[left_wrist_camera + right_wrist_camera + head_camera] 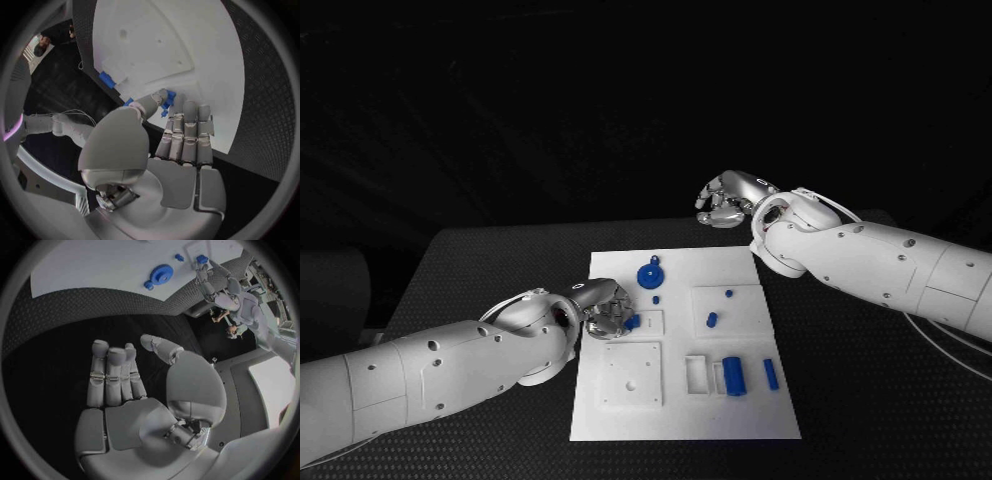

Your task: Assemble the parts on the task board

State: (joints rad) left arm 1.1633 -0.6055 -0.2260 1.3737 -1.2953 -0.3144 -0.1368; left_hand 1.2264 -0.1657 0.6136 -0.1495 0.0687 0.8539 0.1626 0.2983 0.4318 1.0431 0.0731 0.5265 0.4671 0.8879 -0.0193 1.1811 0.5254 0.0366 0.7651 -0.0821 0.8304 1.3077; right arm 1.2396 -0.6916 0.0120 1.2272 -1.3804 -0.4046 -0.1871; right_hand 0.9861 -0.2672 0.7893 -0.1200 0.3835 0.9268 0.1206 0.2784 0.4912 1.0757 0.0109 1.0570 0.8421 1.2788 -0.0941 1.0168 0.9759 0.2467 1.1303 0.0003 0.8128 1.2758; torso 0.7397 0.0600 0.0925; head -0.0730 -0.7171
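A black table holds a white task board at its centre, seen from above.

From the left, the robot's left arm reaches in low across the table. Its left hand sits over the board's left edge, fingers curled inward. It has a small blue part between its part-open thumb and fingers, not yet gripped, just above a square recess on the board; the wrist view shows the blue piece at the fingertips over the white surface.

Moving right across the board: a round blue disc with a small tab lies near the far end, a tiny blue peg just below it. Further right are a small blue pin and a short blue piece on a raised white plate. Nearer the robot, a thick blue cylinder stands beside a slim blue bar.

At the right, the right arm angles in from the edge. Its right hand hovers above the black table beyond the board's far corner, well apart from the parts, fingers loosely extended and holding nothing.
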